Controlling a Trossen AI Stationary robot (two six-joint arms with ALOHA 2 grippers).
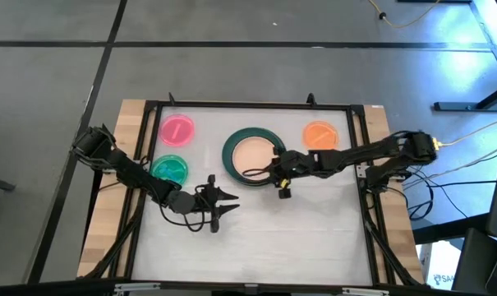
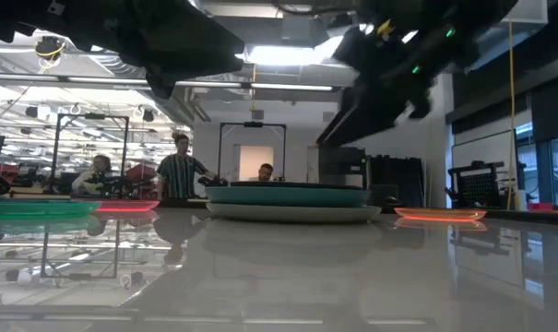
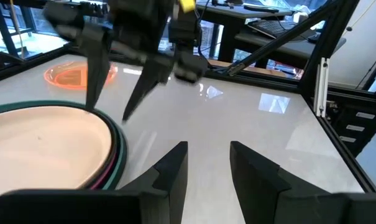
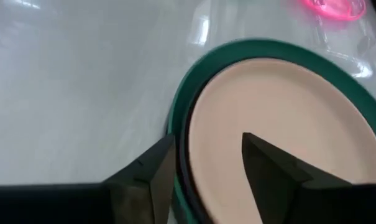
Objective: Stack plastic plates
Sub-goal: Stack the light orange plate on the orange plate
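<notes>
A stack of plates [image 1: 252, 154] stands mid-table, a peach plate [image 4: 287, 106] on top inside a dark teal rim [image 4: 181, 118], with a magenta edge [image 3: 116, 163] showing between them. Single pink [image 1: 177, 130], translucent green [image 1: 170, 169] and orange [image 1: 319, 135] plates lie flat on the table. My right gripper [image 1: 260, 173] is open above the stack's near rim, one finger over the peach plate, the other outside the rim; it also shows in the left wrist view [image 3: 110, 99]. My left gripper [image 1: 230, 200] is open and empty over the bare table, near of the stack.
A black frame [image 1: 363, 164] borders the white tabletop. The green plate lies close behind my left arm and the orange plate just far of my right arm. Bare table stretches along the near side [image 1: 297, 238]. People show in the room beyond the table [image 2: 179, 166].
</notes>
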